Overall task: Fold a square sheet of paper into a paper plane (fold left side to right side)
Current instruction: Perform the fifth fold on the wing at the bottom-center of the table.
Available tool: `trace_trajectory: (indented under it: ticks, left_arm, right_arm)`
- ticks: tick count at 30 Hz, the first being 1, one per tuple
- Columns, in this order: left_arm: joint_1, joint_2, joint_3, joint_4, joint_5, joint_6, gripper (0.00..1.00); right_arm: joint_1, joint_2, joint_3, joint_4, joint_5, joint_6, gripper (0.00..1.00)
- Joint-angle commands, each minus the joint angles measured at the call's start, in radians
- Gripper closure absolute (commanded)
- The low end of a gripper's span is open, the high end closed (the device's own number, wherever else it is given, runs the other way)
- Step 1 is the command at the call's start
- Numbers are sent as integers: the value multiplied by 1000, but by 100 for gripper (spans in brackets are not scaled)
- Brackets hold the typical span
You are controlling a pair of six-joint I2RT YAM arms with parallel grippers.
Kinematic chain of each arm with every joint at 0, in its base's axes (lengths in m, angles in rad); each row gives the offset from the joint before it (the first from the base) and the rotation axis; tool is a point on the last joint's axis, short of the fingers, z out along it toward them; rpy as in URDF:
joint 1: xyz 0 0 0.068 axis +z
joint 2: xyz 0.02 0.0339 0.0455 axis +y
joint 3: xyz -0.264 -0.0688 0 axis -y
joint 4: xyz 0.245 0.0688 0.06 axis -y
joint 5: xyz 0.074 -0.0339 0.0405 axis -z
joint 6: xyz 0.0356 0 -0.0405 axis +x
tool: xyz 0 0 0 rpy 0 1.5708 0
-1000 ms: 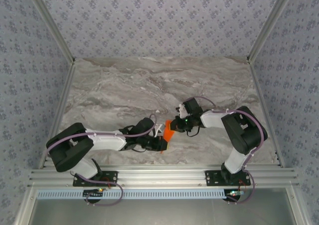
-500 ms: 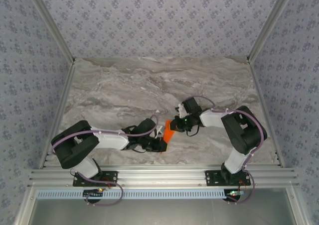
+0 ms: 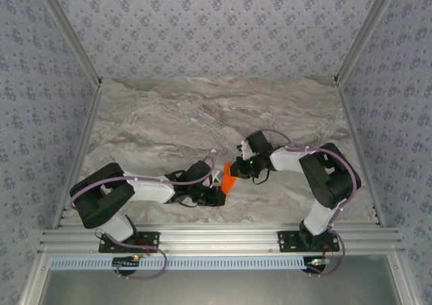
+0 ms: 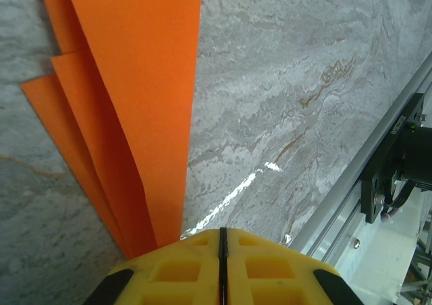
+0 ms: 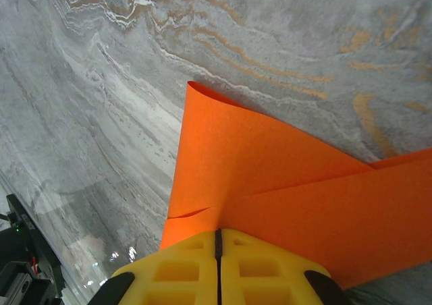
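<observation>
The bright orange sheet of paper (image 3: 229, 179) lies between my two grippers near the table's front middle, creased into narrow overlapping layers like a paper plane. In the left wrist view the sheet of paper (image 4: 142, 82) runs down the upper left and slips under my left fingers. My left gripper (image 4: 221, 232) is shut, its seam just right of the paper's long edge; from above, the left gripper (image 3: 219, 196) sits at the paper's near end. My right gripper (image 5: 217, 232) is shut where the folds of the sheet (image 5: 270, 177) converge, and from above the right gripper (image 3: 237, 170) sits at the far end.
The marble table (image 3: 202, 116) stretches away behind the paper, bounded by patterned walls. An aluminium rail (image 3: 216, 237) carrying both arm bases runs along the near edge, close to the left gripper; the same rail (image 4: 378, 163) appears in the left wrist view.
The left arm's shoulder and elbow shifted slightly to the right, with its gripper staying at the paper's near end. The right arm and the paper have not visibly moved.
</observation>
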Motion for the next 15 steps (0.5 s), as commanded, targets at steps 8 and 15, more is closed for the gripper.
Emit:
trace_trajectory:
  ticks: [8, 15]
  left_arm:
    - [-5, -1, -20, -18, -29, 14, 92]
    - [-5, 4, -33, -4, -24, 8, 92]
  right_arm:
    - [5, 64, -11, -108, 128, -23, 95]
    - [5, 66, -7, -112, 126, -24, 95]
